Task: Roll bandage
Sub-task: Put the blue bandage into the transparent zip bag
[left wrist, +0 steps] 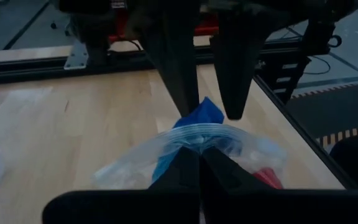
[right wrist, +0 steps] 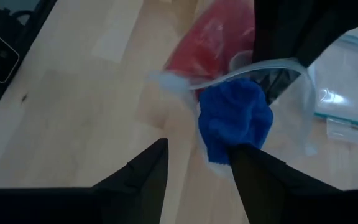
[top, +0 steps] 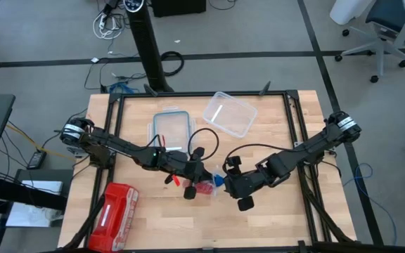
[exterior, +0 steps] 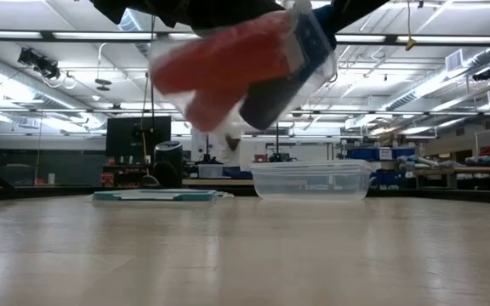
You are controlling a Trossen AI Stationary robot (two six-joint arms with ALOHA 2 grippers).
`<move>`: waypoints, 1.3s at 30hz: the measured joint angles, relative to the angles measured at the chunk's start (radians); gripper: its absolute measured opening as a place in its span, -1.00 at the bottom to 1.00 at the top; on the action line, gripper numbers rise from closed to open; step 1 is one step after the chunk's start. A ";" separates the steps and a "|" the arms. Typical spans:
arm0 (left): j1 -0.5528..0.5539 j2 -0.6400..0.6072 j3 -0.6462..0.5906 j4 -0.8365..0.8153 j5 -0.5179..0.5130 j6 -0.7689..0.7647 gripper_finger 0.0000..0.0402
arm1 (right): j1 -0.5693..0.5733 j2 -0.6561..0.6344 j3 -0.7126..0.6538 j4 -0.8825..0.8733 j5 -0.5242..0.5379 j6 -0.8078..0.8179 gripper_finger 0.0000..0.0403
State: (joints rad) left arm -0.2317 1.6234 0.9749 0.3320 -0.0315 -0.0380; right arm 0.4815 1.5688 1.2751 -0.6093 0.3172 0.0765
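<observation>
- Left arm [top: 129,149]: reaches from the left edge of the high view toward the centre, bent low, wrist angled down to the lower middle.
- Left gripper [top: 190,184]: sits just left of centre in the high view; fingers [left wrist: 191,171] pressed together in the left wrist view.
- Right arm [top: 308,149]: stretches from the right edge in toward the centre.
- Right gripper [top: 232,184]: just right of centre, facing the left one, close by; fingers [right wrist: 145,168] apart, possibly touching nothing, hard to tell.
</observation>
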 joint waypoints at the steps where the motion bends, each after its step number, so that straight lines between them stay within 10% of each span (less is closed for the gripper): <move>1: 0.000 0.000 0.000 0.000 0.000 0.000 -1.00 | 0.000 0.000 0.000 0.001 0.000 0.000 -0.15; 39: -0.003 0.000 0.001 0.048 0.002 -0.072 -1.00 | -0.029 -0.018 0.001 0.047 0.030 0.099 -0.21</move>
State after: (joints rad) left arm -0.2350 1.6234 0.9760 0.3796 -0.0293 -0.1104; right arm 0.4529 1.5513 1.2763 -0.5622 0.3470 0.1756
